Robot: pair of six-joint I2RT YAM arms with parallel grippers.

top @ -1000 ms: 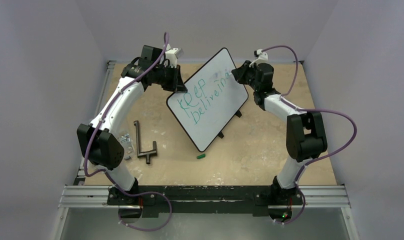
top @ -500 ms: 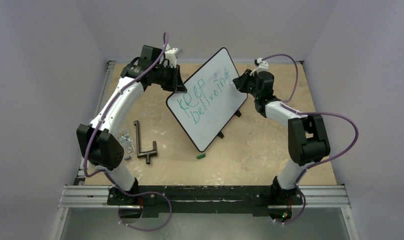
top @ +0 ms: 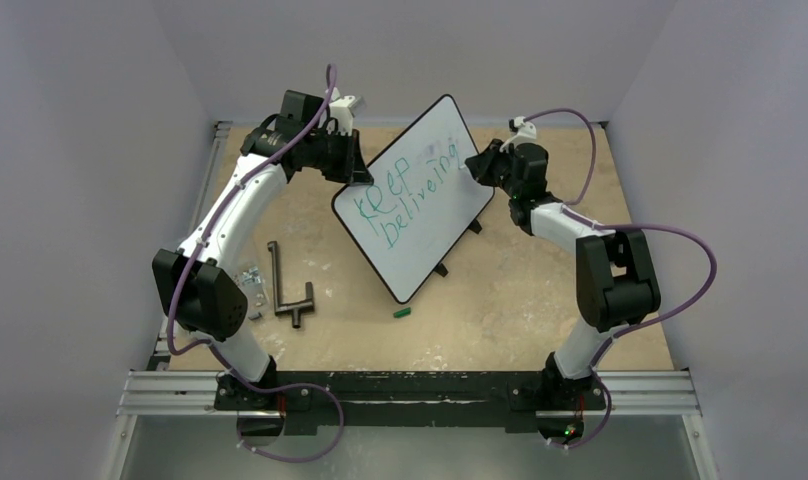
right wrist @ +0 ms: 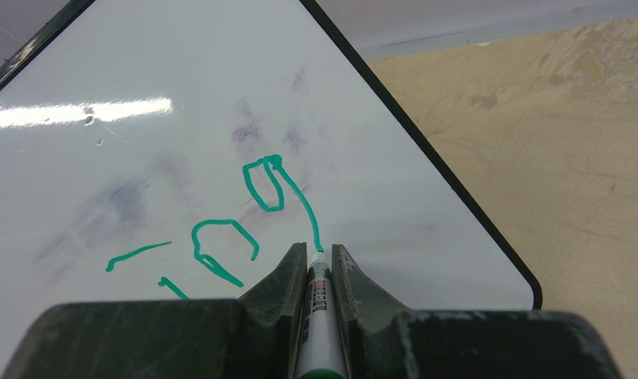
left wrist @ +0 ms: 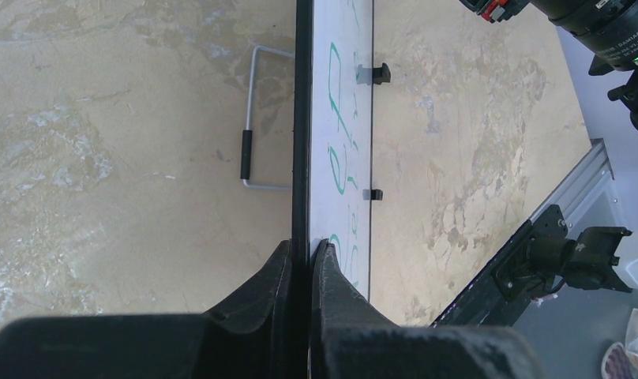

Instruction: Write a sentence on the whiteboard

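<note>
At ten o'clock left gripper [left wrist: 302, 253] clamps glossy board's [top: 430, 235] black frame [left wrist: 302, 118]; at two, right gripper [right wrist: 320, 257] pinches marker [right wrist: 319, 316] touching green lettering [top: 405, 197].

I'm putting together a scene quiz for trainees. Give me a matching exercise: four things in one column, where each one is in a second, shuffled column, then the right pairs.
Things
1. whiteboard
2. marker
3. green bit
4. T-shaped pipe

Places
A. lying on the table beside the left arm
B. edge clamped in the left gripper
C. lying on the table just off the board's near corner
D. held in the right gripper, tip at the board

Pairs: 1-B, 2-D, 3-C, 4-A
</note>
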